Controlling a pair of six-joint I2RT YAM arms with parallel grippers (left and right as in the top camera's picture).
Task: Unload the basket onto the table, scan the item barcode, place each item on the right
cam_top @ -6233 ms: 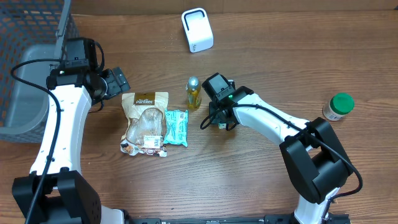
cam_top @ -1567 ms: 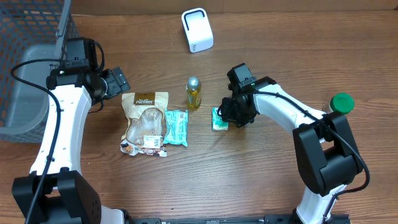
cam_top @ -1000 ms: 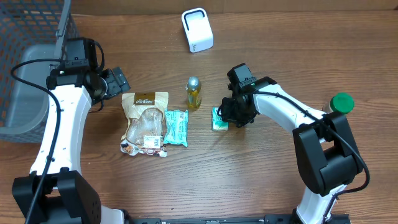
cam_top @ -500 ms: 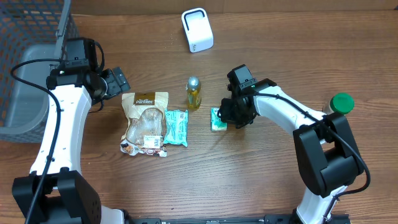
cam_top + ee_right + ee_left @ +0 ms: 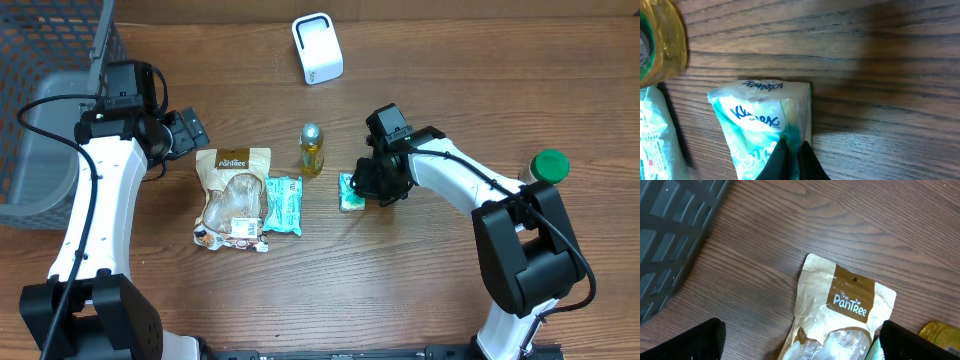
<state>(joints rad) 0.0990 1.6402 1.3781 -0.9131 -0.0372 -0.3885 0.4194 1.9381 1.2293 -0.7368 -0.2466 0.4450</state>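
Observation:
A small teal-and-white Kleenex tissue pack (image 5: 350, 192) lies on the wooden table right of centre. My right gripper (image 5: 368, 189) reaches down at its right edge. In the right wrist view the pack (image 5: 757, 117) lies flat, and the right gripper (image 5: 792, 146) is shut, pinching the pack's wrapper near its lower right corner. No barcode shows on it. The white scanner (image 5: 317, 48) stands at the far edge of the table. My left gripper (image 5: 190, 134) hangs open over the top of a tan snack pouch (image 5: 840, 310), with nothing between its fingers (image 5: 692, 342).
A small bottle of yellow liquid (image 5: 312, 149) stands just left of the gripped pack. A second teal pack (image 5: 284, 204) lies beside the tan pouch (image 5: 233, 195). A green-lidded jar (image 5: 545, 170) stands far right, and a grey basket (image 5: 50, 140) far left.
The right jaws have closed from about half open onto the tissue pack's wrapper. The pack and both arms have hardly moved.

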